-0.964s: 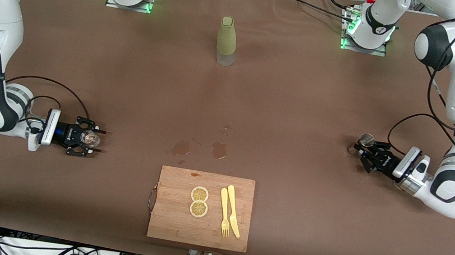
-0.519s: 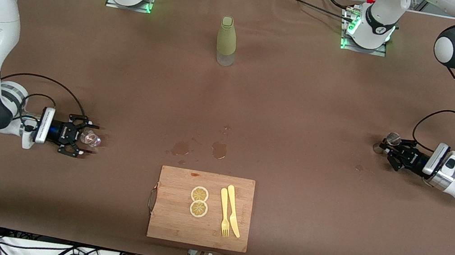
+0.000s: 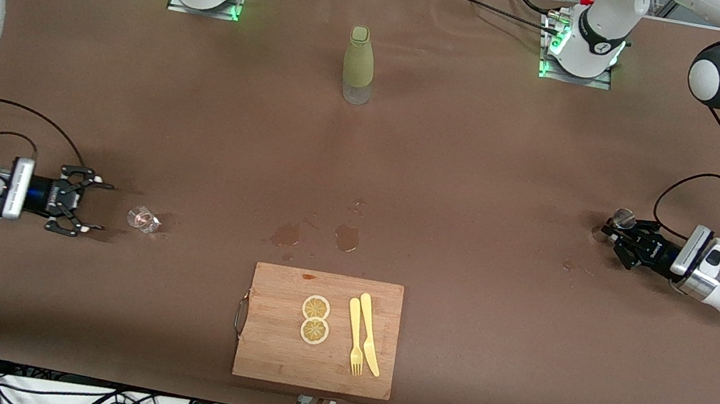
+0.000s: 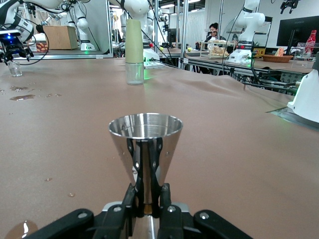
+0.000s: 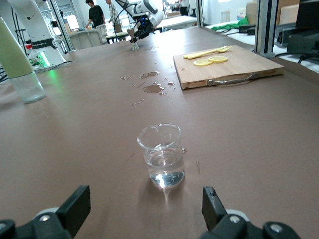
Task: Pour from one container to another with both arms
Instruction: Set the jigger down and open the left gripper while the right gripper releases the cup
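The right hand [image 3: 86, 209] had let go of the glass [image 3: 143, 219] and drawn back, fingers apart, leaving it upright on the desk near the right arm's end. The left hand [image 3: 615, 233] stayed clamped on the jigger [image 4: 145, 142] near the left arm's end, so pouring looked finished.

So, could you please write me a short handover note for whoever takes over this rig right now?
Right gripper: jaws open, empty, low over the table at the right arm's end, just short of the glass.
Left gripper: shut on the jigger, upright at the left arm's end.
Glass: standing on the table, clear liquid inside.
Done: the pour, going by the liquid in the glass; glass is released.
Left: set down the jigger, retract both arms.
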